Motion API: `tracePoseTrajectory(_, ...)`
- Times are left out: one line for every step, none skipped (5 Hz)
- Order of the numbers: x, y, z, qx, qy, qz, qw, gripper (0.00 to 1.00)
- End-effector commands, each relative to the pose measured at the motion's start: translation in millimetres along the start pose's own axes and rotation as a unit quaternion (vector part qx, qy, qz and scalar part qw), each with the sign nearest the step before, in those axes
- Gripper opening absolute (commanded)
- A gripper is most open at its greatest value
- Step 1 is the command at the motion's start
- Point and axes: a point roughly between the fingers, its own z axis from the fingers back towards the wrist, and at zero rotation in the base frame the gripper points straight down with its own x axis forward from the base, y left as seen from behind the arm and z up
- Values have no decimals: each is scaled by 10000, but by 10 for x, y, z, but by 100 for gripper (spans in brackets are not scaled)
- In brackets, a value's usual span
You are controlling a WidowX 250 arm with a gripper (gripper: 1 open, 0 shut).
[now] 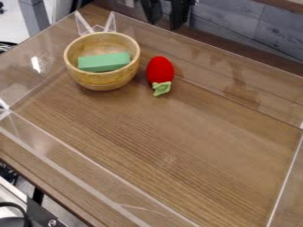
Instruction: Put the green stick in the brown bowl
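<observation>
Green stick [104, 62] lies flat inside the brown bowl [102, 82], resting across its bottom with its long side running roughly left to right in the picture. It touches nothing but the bowl. The bowl stands upright on the wooden tabletop [178, 151], toward the far left of the surface. Just beside it, to the right in the picture, lies a red strawberry toy [160, 72] with its green leaf pointing toward the near edge; the toy and the bowl are close but apart. Low clear plastic walls [24, 124] enclose the tabletop. The hand [166, 11] hangs at the top edge of the view, above and behind the strawberry, mostly cut off by the frame. It holds nothing, but whether its jaws are spread or closed cannot be told.
</observation>
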Motion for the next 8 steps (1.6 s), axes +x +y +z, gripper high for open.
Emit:
tracePoseTrajectory(75, 138, 241, 109, -233, -178, 9995, 0)
tracePoseTrajectory(93, 263, 160, 158, -201, -308, 9992, 0)
tracePoseTrajectory(104, 377, 72, 195, -162, -410, 9988, 0)
tracePoseTrajectory(160, 415, 24, 223, -125, -398, 9989, 0)
tracePoseTrajectory(154, 425, -28, 247, -80, -412, 9988, 0)
tracePoseTrajectory(130, 481, -180, 272, -41, -323, 9991, 0)
tracePoseTrajectory(81, 536, -330, 295, 5, -241, 9993, 0)
tracePoseTrajectory(78, 576, -448, 303, 40, -159, 9994, 0)
